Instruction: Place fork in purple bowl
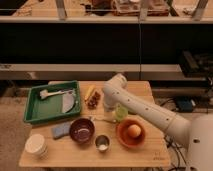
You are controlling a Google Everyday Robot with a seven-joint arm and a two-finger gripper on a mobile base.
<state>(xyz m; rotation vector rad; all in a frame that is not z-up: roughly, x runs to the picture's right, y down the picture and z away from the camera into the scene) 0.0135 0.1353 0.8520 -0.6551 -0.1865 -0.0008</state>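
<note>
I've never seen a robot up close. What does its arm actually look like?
The arm is smooth, rounded and off-white: thick tube-like segments with bulging joints, attached to a bulky pale body at the lower right. Small dark dots show along it. Its gripper, at the arm's far end, is over the middle of the wooden table.

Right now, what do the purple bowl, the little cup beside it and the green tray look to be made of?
The purple bowl: glazed ceramic or glossy plastic; its inside shines, but which is unclear. The little cup: metal, probably steel, from its silvery rim. The green tray: plastic, seemingly matte, evenly coloured. The gripper is over the table behind the bowl.
</note>
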